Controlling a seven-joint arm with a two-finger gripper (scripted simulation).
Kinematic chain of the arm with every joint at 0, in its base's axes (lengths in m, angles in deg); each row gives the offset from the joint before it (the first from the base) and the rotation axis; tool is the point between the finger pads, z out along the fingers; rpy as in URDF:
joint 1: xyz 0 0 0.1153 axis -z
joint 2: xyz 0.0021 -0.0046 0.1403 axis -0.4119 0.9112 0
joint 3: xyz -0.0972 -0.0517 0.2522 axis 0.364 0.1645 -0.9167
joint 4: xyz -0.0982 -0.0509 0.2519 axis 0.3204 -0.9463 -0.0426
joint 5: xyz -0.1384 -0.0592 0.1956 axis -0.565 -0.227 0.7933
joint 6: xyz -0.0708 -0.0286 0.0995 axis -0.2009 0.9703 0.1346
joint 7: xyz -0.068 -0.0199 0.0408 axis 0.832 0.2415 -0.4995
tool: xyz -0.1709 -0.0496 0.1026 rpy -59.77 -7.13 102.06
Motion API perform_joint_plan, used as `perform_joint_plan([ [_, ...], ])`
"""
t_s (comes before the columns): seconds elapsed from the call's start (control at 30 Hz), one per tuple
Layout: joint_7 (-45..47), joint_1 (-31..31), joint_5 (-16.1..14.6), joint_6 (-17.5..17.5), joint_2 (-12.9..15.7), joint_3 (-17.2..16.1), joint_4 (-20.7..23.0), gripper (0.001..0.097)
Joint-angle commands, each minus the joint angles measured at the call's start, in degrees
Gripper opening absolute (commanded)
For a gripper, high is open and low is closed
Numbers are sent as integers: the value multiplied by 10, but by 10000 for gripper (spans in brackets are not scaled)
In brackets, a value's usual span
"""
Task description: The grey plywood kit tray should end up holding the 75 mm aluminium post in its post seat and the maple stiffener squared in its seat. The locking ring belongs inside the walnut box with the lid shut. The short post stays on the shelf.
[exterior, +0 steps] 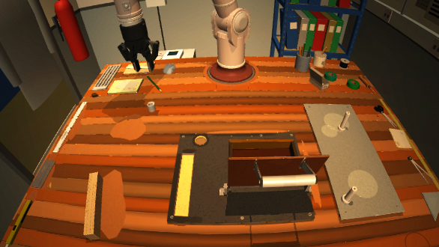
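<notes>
The locking ring, a small grey cylinder, sits on the table's far left part. My gripper hangs open and empty well above and behind it, over the far-left table corner. The dark kit tray lies at the centre front, with a round post seat and a long yellow seat. The walnut box sits on the tray with its lid swung open toward the front. The maple stiffener stands on edge at the front left. Two aluminium posts stand on the grey shelf plate at the right.
The arm's base stands at the far middle of the table. A keyboard, notepad, pencil and mouse lie under the gripper. Cups, tape rolls and a stapler crowd the far right. A blue bookshelf stands behind.
</notes>
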Motion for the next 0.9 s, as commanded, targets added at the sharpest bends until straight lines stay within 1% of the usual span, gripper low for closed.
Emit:
perform_joint_plan([
  [0.0, 7, 0, 1, -1, -1, 2, 0, 500],
  [0.43, 97, 6, 17, -12, -8, 34, -9, 500],
  [0.87, 150, 9, 26, -19, -13, 53, -14, 500],
])
